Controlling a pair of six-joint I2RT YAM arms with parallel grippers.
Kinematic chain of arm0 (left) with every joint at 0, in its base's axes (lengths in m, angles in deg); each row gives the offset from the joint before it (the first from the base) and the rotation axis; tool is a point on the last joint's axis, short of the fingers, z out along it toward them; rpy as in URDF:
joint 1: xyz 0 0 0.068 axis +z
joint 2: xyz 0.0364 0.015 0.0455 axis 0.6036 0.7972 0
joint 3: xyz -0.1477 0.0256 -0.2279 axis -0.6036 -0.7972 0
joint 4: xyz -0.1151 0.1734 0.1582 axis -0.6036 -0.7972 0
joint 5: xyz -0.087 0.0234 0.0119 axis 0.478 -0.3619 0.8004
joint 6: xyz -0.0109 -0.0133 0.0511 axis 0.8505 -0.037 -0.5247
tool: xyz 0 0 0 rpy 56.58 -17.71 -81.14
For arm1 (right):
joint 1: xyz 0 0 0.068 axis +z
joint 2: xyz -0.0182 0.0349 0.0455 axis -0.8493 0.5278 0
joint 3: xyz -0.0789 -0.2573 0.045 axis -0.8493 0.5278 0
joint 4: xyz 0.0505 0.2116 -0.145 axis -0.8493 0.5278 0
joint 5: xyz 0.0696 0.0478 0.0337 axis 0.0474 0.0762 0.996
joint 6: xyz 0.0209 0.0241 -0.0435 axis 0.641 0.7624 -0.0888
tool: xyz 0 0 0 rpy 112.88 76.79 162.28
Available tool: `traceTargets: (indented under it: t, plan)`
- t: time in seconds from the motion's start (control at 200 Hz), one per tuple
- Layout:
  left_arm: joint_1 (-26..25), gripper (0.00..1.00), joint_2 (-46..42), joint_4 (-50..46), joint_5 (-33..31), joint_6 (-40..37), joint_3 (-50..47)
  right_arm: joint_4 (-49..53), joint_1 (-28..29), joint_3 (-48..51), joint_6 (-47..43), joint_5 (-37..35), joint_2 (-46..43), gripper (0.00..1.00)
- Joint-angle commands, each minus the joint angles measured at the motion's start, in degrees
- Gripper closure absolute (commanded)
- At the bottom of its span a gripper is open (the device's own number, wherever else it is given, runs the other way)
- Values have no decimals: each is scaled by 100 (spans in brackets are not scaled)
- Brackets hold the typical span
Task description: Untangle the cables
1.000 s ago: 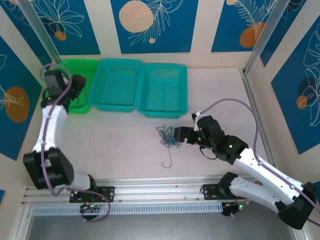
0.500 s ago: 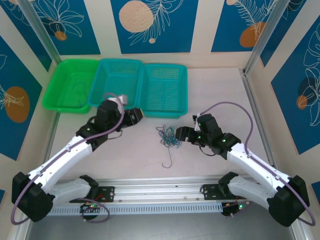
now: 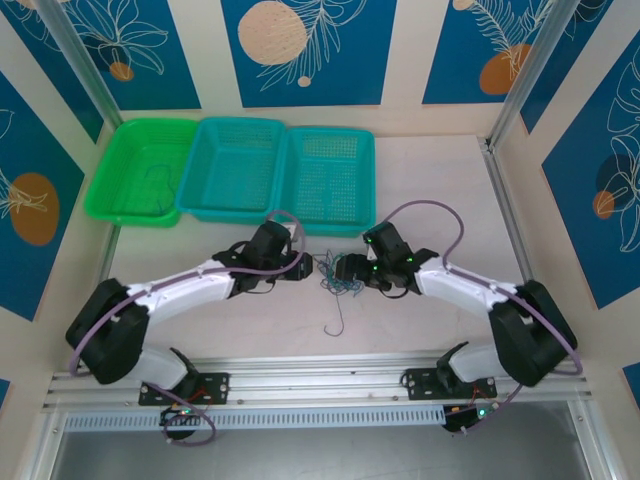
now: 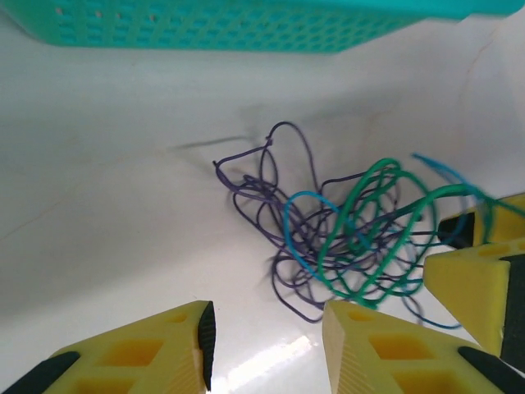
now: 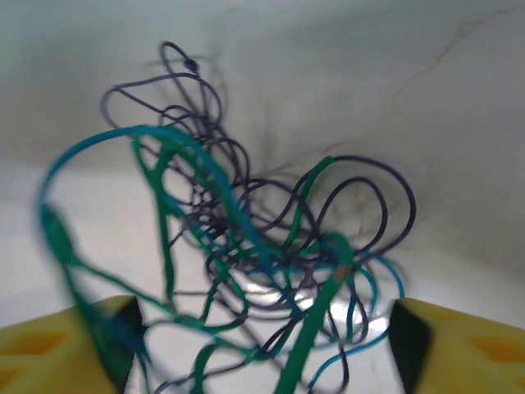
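Left gripper and right gripper face each other in the overhead view, on either side of the cables, a small knot of green, blue and dark wire at mid-table. A single dark wire trails out of the knot, toward the arm bases. Behind them a green basket and two teal baskets stand side by side on the pale table. Blue panels with leaf drawings wall the cell.

From the left wrist, the left gripper has its yellow fingers parted over bare table and holds nothing. The cables lie just ahead, toward its right-hand finger. A yellow finger of the other arm sits at the tangle's right edge. A teal basket wall runs along the top.

From the right wrist, the right gripper is spread wide, with one finger in each bottom corner. Loops of the cables stand between the fingers, unclamped, on glossy white table.
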Motion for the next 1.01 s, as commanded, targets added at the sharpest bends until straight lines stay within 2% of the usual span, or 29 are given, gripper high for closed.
traceTargets:
  t: [0.0,0.155,0.275,0.385,0.52,0.6,0.72,0.88,1.0]
  plan:
    - [-20,60,227,178,13,-872,276,-73,98,-333,-492,-137,506,42]
    - [43,57,100,-71,35,-1787,230,361,383,-698,-1429,-342,963,76]
    - [117,57,-432,33,-30,-2337,-117,569,694,-920,-2178,-246,1077,86]
    - [147,58,-1155,340,257,-3080,-660,661,911,-1042,-2675,-186,1049,96]
    - [156,54,-2022,772,353,-3638,-1418,481,1104,-991,-3230,187,834,99]
    - [150,53,-2305,708,330,-3542,-1585,272,1113,-865,-3450,550,571,100]
    - [165,52,-2380,817,739,-3112,-1770,-225,1079,-602,-3509,888,216,99]
    - [262,51,-1805,1157,1170,-1619,-1743,-369,1054,-583,-3407,1061,295,100]
    - [508,55,-1454,2230,1887,-414,-1961,-482,1059,-531,-3317,1204,333,100]
